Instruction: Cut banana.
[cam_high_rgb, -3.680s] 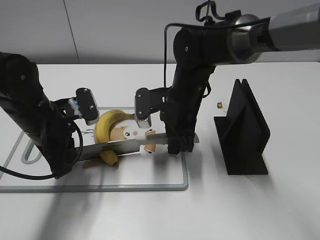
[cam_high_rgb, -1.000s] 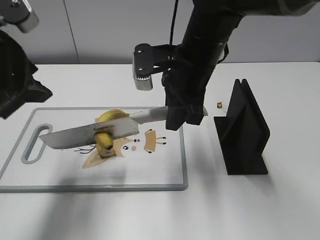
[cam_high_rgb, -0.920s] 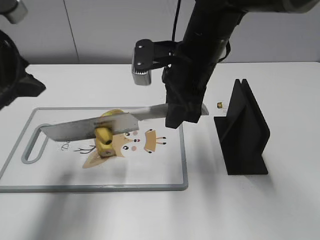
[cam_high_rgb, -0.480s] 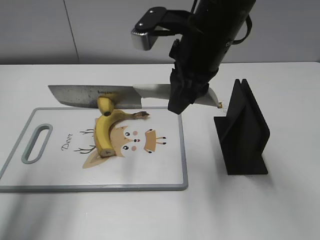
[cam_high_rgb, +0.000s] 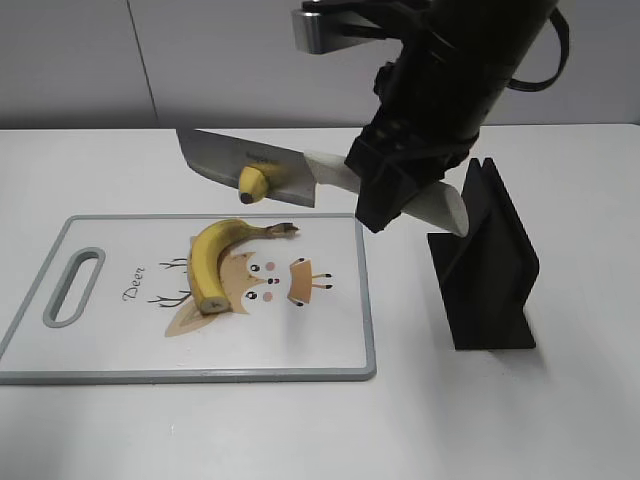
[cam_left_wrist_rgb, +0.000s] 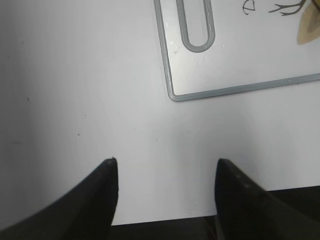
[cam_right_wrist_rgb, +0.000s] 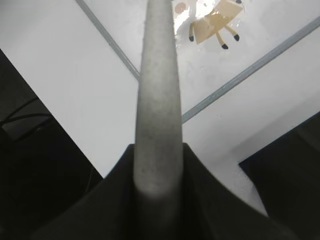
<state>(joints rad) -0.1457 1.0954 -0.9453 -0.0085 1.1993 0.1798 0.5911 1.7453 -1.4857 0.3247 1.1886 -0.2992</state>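
A: Exterior view first?

B: Right gripper (cam_high_rgb: 385, 205) is clamped on the pale handle of the knife (cam_high_rgb: 262, 170), held in the air behind the cutting board (cam_high_rgb: 330, 345). A small cut banana piece (cam_high_rgb: 252, 184) sticks to the side of the blade. The rest of the banana (cam_high_rgb: 210, 262) lies curved on the board, over the printed deer, stem pointing right. A black knife stand (cam_high_rgb: 488, 262) sits on the table (cam_high_rgb: 560, 420) to the right of the board.

A: Left wrist view?

B: Left gripper (cam_left_wrist_rgb: 164, 192) hangs over bare table, its two dark fingers (cam_left_wrist_rgb: 97, 192) spread apart with nothing between them. The board's handle-slot corner (cam_left_wrist_rgb: 195, 30) shows at the top.

A: Right wrist view?

B: The knife handle (cam_right_wrist_rgb: 157, 110) runs straight up the middle, pinched between the dark jaws, with the board's edge and the deer print below it.
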